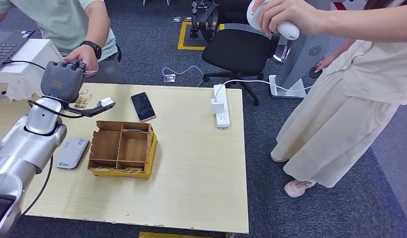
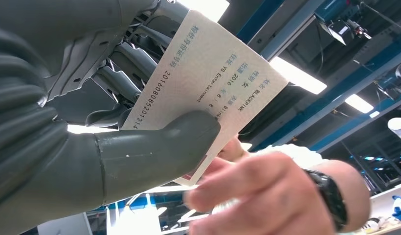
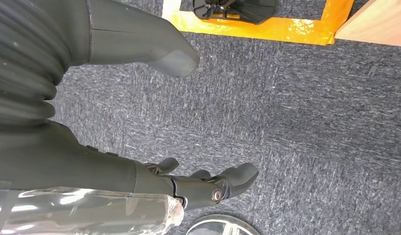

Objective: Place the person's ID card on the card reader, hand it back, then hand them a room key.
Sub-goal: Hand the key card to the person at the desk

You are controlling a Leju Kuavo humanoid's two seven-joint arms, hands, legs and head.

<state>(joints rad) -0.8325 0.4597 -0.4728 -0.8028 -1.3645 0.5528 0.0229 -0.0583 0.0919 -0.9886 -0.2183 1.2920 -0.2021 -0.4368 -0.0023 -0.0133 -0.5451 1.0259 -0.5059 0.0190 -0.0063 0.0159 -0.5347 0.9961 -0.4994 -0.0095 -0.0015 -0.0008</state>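
Your left hand (image 2: 105, 142) pinches the ID card (image 2: 208, 78), person's hand (image 1: 83, 55) touching it; right hand (image 3: 154, 122) hangs open. Card reader (image 1: 72, 152) sits at 9 o'clock of the wooden box (image 1: 123, 148).

card reader (image 1: 72, 153) left of tray (image 1: 123, 148) (touching?); phone (image 1: 143, 106) behind.

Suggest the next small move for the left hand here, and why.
Probably hold steady until the person has a firm grip, then part the fingers. The left hand pinches the ID card between thumb and fingers, and the person's hand is reaching up to the card's lower edge.
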